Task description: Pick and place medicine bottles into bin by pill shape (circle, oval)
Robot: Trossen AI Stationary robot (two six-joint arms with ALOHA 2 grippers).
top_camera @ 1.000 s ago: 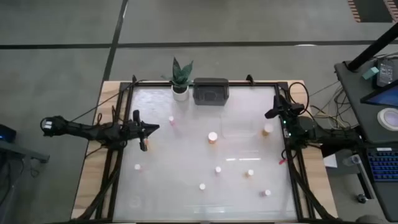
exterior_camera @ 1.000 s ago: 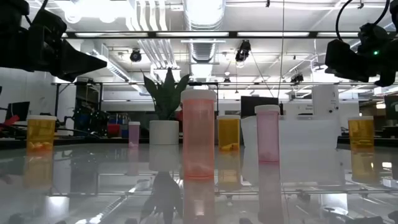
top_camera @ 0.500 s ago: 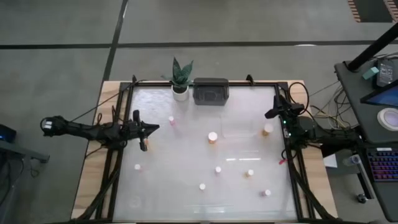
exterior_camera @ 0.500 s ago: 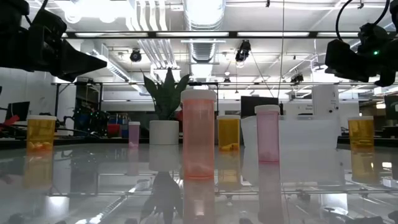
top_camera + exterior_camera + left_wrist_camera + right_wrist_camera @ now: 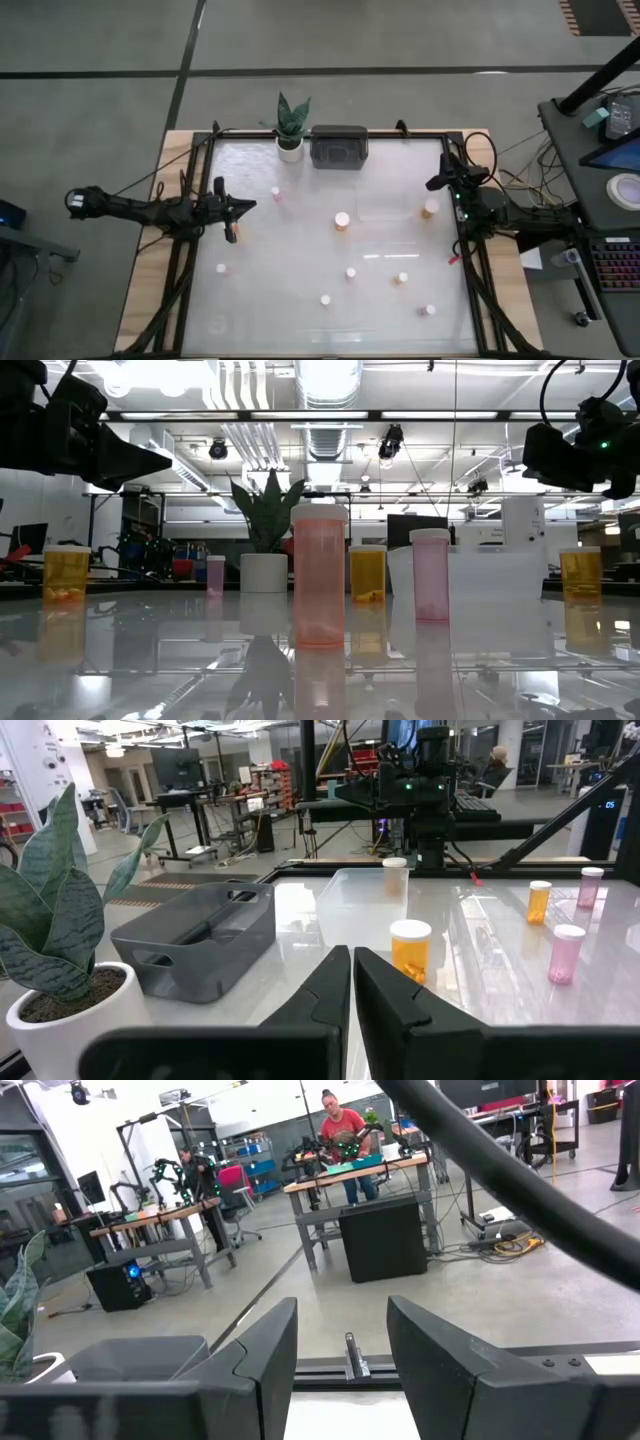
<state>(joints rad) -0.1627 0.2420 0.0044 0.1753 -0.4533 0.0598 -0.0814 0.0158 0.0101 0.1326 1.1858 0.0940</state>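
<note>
Several medicine bottles with white caps stand upright on the glossy white table. Amber ones. Smaller pinkish ones. In the low view a tall pink bottle stands nearest. A dark grey bin sits at the far edge, and a clear bin lies right of centre. My left gripper hovers shut over the table's left side, pointing level, its fingers together. At the right edge my right gripper hovers open, with nothing between its fingers.
A white plant pot with a green plant stands at the far edge beside the grey bin. A black frame runs around the table. Desks and people show in the room beyond.
</note>
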